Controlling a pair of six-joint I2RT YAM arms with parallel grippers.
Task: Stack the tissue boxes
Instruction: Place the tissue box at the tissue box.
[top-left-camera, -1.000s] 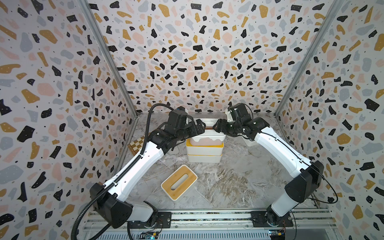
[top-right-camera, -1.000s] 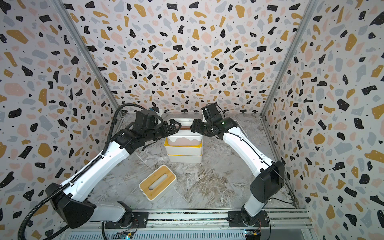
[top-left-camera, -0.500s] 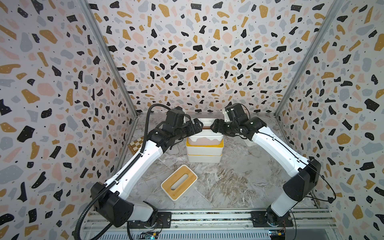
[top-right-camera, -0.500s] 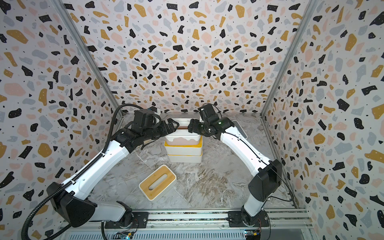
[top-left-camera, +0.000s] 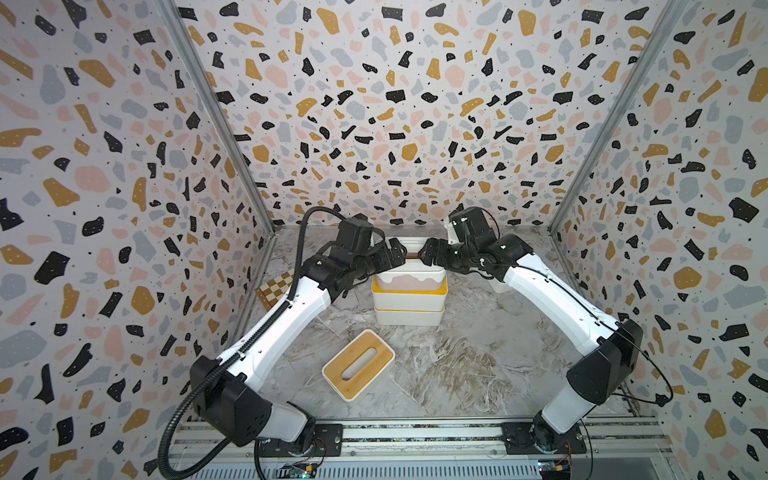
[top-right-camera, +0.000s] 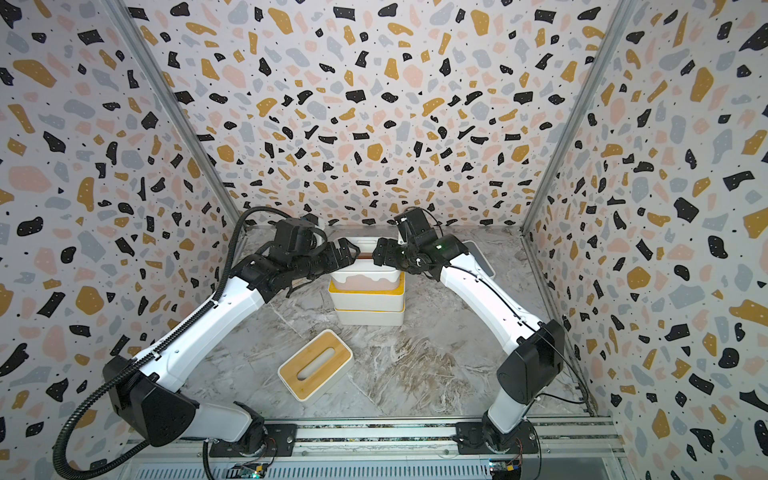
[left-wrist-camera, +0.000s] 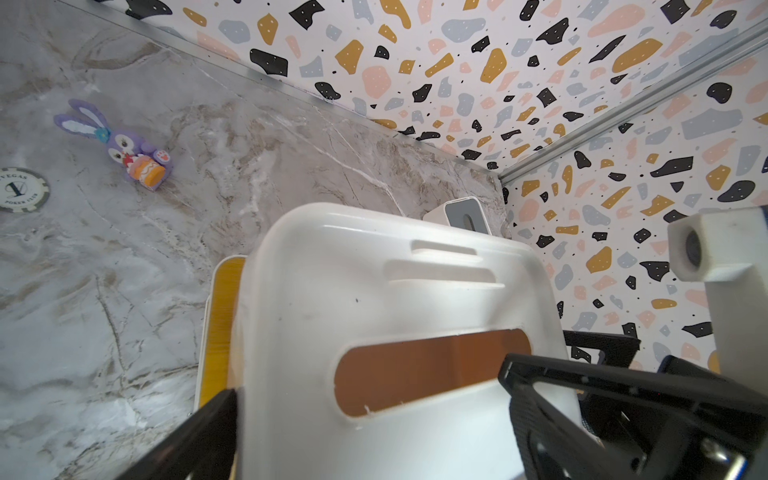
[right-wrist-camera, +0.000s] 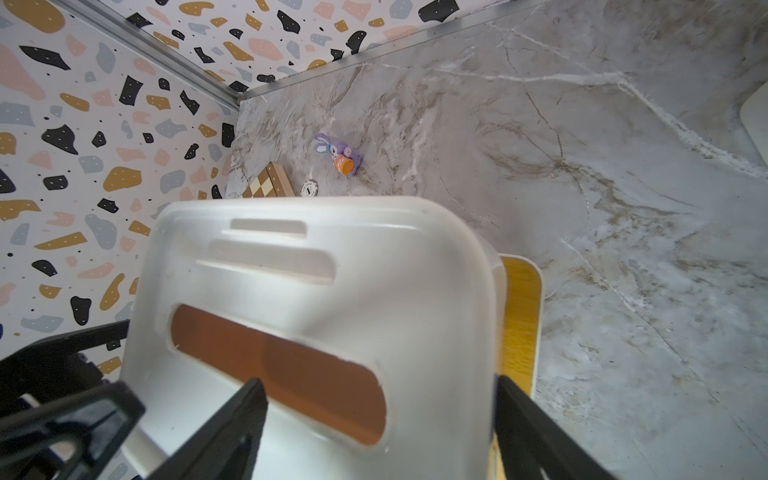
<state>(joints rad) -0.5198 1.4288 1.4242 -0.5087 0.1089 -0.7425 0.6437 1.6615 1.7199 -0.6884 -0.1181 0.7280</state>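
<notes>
So your pink-sided box (top-left-camera: 409, 279) is sitting on top of the stack, square on the yellow-lidded box (top-left-camera: 409, 300) with the bottom box (top-left-camera: 409, 319) under that. It looks seated rather than hanging, so my guess is you're at the let-go part of this step. The left gripper (top-left-camera: 397, 255) and right gripper (top-left-camera: 428, 253) come at the stack's top from opposite ends, which makes sense: a wide, light box stays level more easily with a hold at each end. In the right wrist view one finger (right-wrist-camera: 232, 428) lies over the brown slot (right-wrist-camera: 282, 365) and the other runs just outside the short end wall, so the jaws are spread wide around that strip of lid. I can't tell if they're pressing it or clear of it. Same on the left: spread across the lid edge, squeezing or not, can't tell. Two boxes to go. The yellow-topped box (top-left-camera: 365, 374) lies loose on the arm-base side of the stack, and the grey-lidded box (top-right-camera: 478, 257) sits behind the stack on the right arm's side. The chessboard (top-left-camera: 276, 289), on the left arm's side of the stack, isn't yours to move. Only readable writing: the poker chip (left-wrist-camera: 18, 189) beyond the stack, near the purple bunny toy (left-wrist-camera: 124, 149), says "VEGAS" and "POKER CLUB". No print visible on the boxes.
</notes>
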